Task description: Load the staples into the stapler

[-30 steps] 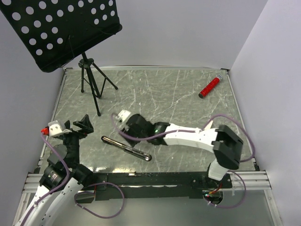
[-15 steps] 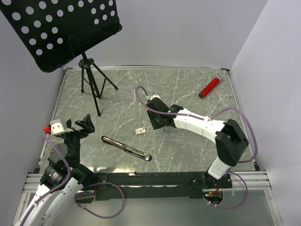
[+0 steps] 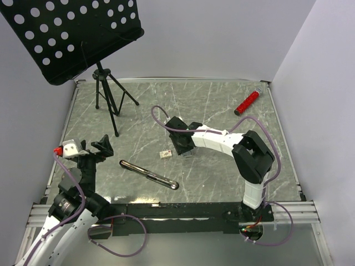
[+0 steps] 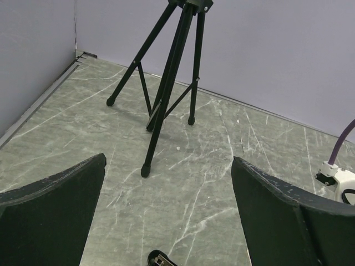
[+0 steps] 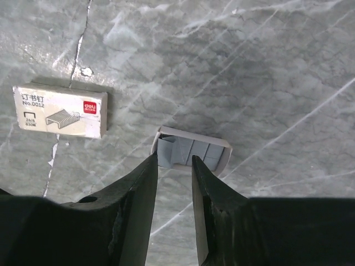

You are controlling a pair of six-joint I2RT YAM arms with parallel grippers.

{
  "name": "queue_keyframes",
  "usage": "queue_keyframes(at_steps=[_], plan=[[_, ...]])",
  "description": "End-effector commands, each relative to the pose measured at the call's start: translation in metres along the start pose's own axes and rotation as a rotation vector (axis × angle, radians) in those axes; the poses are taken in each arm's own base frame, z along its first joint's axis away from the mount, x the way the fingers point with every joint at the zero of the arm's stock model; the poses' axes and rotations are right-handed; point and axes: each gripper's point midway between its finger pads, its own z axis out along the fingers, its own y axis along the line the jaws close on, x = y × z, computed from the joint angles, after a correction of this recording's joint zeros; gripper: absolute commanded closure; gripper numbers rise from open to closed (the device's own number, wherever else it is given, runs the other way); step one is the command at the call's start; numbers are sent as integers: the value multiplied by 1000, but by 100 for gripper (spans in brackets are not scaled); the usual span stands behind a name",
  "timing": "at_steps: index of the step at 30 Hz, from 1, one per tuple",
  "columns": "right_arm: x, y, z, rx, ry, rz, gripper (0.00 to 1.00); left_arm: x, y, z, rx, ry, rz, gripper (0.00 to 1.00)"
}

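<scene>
The stapler (image 3: 150,175) is a slim black bar lying open on the table, its silvery rail showing; its tip shows at the bottom of the left wrist view (image 4: 161,259). The staples box (image 3: 165,154) is cream with reddish print (image 5: 60,111). The small grey tray (image 5: 191,151) lies just right of it (image 3: 187,153). My right gripper (image 3: 182,145) points down with its tips (image 5: 173,162) at the tray's near edge, jaws narrowly apart and empty. My left gripper (image 3: 95,151) is wide open and empty (image 4: 166,210), left of the stapler.
A black music stand on a tripod (image 3: 108,97) stands at the back left; its legs fill the left wrist view (image 4: 166,83). A red cylinder (image 3: 247,102) lies at the back right. Walls close the table on three sides.
My right gripper swung away from the stapler toward the table's middle, uncovering the staples box. It now sits over the tray with its elbow folded in. The left arm barely moved.
</scene>
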Motion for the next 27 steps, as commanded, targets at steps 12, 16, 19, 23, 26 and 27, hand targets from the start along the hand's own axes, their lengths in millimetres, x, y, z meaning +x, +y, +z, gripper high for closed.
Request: queue_keyframes(at_steps=[12, 16, 19, 23, 26, 27], plan=[[2, 8, 11, -13, 50, 4, 62, -4, -5, 3, 17, -13, 10, 0], [6, 8, 14, -8, 65, -4, 62, -4, -5, 3, 19, -13, 12, 1], [10, 7, 18, 2, 79, -9, 62, -5, -5, 2, 19, -15, 8, 1], [14, 5, 19, 9, 88, -9, 63, -4, -6, 2, 23, -13, 11, 1], [10, 4, 11, 3, 69, -5, 74, -4, -6, 3, 25, -13, 11, 1], [10, 4, 10, 3, 67, -4, 75, -3, -7, 3, 27, -10, 13, 0]])
